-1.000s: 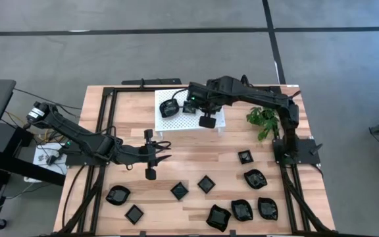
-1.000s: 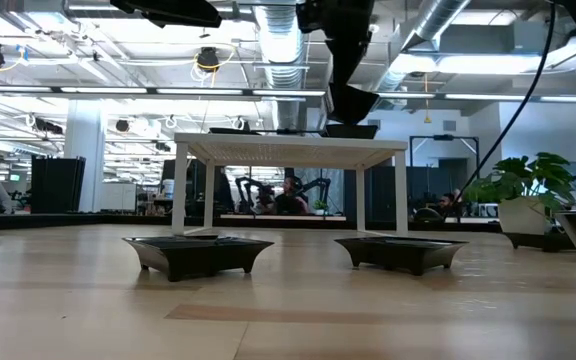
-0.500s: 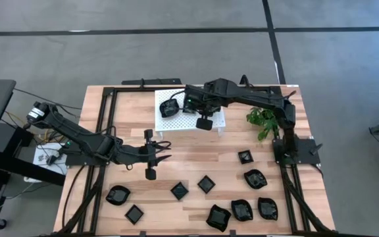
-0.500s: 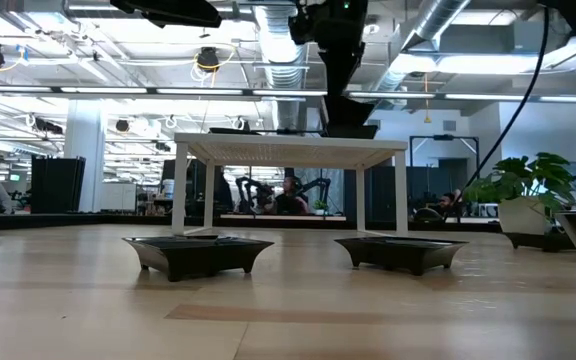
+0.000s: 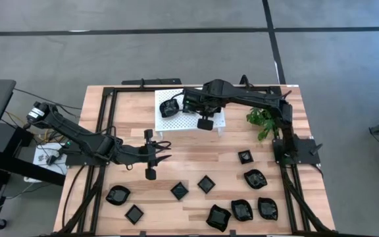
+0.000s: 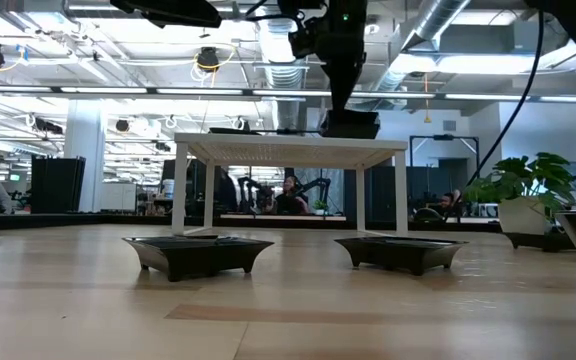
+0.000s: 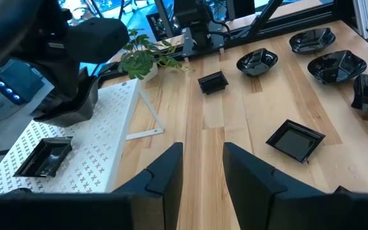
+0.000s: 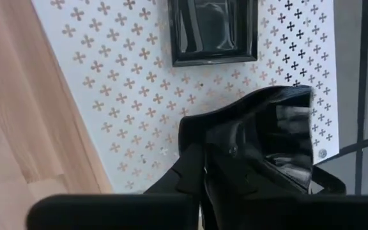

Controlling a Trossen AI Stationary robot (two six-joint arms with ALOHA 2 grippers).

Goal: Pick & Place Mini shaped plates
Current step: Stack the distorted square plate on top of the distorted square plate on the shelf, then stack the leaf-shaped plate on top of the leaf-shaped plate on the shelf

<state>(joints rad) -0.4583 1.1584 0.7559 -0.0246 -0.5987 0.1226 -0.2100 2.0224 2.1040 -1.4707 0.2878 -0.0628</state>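
Several glossy black mini plates lie on the table's near half, among them a square one (image 5: 179,191) and a wavy one (image 5: 254,179). A white perforated rack (image 5: 184,122) stands at the far middle with two black plates (image 5: 170,108) flat on its top, one wavy and one square. My right gripper (image 6: 346,108) hangs over the rack, shut on another black plate (image 8: 270,137). My left gripper (image 5: 165,153) hovers open over bare wood left of centre, touching nothing. My right gripper pinches the black plate by one side of its rim (image 8: 232,137), coming from above with the fingers pointing down. The plate (image 6: 349,124) sits level below the fingertips, right at the rack's top; whether it rests on the rack, I cannot tell.
A small green plant (image 5: 263,120) stands right of the rack, close to the right arm. Black frame rails run along the table's left and right edges. Bare wood lies between the rack and the plates at the near side.
My right gripper has come down a little over the rack, bringing the held plate close to the rack's top. The left arm has kept still.
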